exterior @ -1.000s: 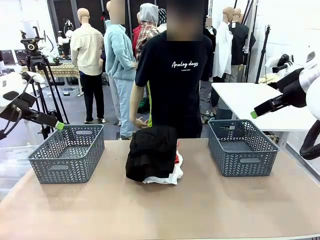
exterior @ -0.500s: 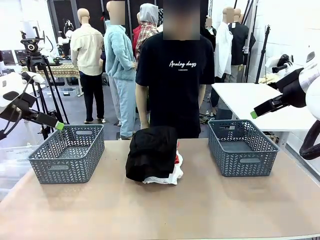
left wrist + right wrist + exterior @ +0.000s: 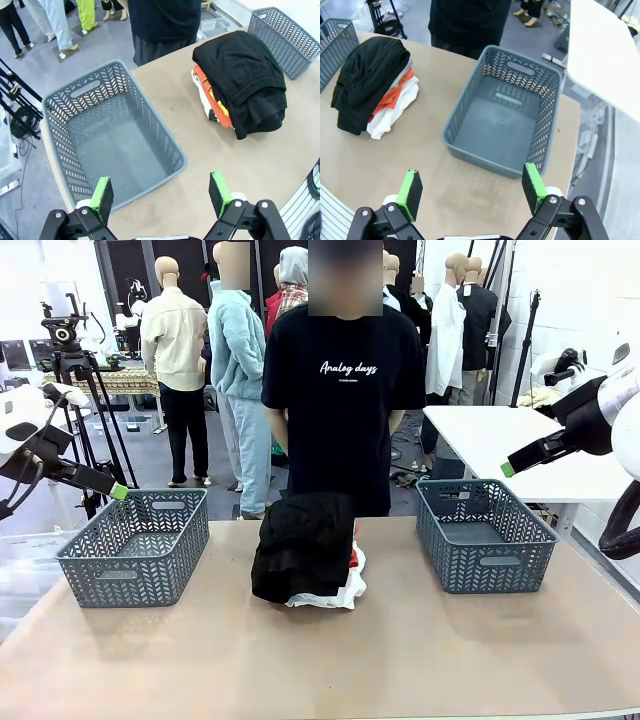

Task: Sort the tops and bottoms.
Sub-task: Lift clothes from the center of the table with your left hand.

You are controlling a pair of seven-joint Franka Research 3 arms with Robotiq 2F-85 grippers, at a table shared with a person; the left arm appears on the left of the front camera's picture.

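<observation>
The left tool (image 3: 161, 194) hangs released, jaws wide, over the left basket (image 3: 150, 125); the right tool (image 3: 472, 186) hangs likewise over the right basket (image 3: 465, 100). Mid-tabletop (image 3: 420, 650), black bottoms (image 3: 303, 540) cap a pile of orange-red and white tops (image 3: 212, 97), seemingly with a grey one too.

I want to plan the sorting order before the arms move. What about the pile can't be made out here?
- Garment count: in every view the black garment on top covers the stack; just edges show.
- Print on the orange-red top: left wrist view, a folded edge sticks out, the rest is covered.
- Whether the white top is striped: right wrist view, mostly covered.
</observation>
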